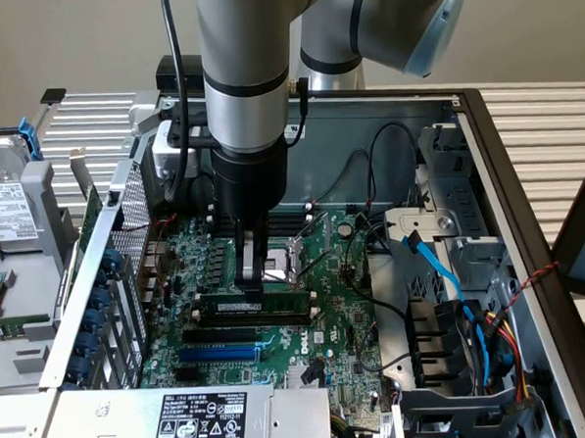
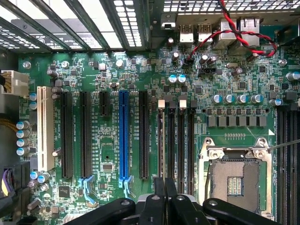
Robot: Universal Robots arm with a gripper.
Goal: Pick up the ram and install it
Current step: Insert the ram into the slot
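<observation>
End effector [image 1: 253, 282] noted pressed nearly together, the ram [image 1: 280, 303], a thin green label-striped stick, standing upright in a long black slot [image 1: 268, 319].

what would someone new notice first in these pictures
The big grey robot arm reaching down into an open computer case, in the middle of the exterior view. Its fingers are closed just above a green ram stick standing on edge on the circuit board, with a bright blue slot close beside it.
</observation>
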